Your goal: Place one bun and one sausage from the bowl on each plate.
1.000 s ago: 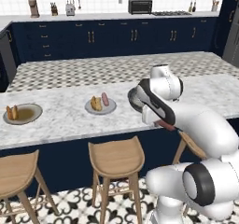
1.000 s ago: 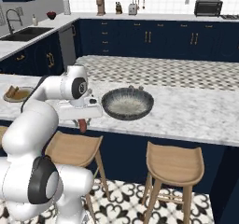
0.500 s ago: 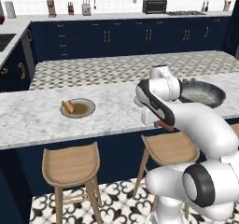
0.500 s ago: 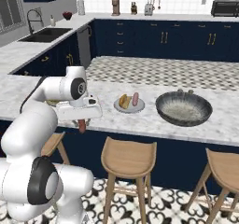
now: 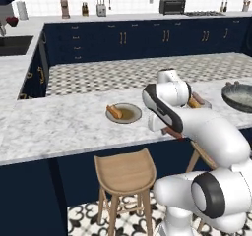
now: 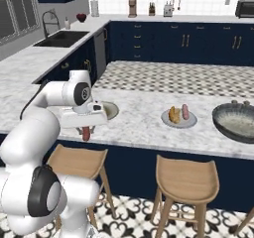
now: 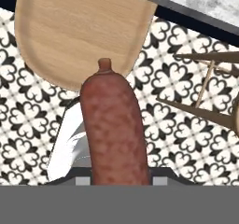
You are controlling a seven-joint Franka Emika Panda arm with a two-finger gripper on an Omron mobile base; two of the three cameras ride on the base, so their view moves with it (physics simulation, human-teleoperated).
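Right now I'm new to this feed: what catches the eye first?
The gripper hangs off the counter's front edge, over a stool, shut on a sausage. One plate already has a bun and sausage; the other plate has a bun alone.

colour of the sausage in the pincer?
Mottled reddish-brown sausage, clearest in the hand view.

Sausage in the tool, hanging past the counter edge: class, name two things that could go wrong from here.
1. The sausage hangs from the tool beyond the counter edge, above a stool and tiled floor; a slip would probably drop it off the counter.
2. The olive-centred plate already holds a bun; a careless set-down might knock that bun off.
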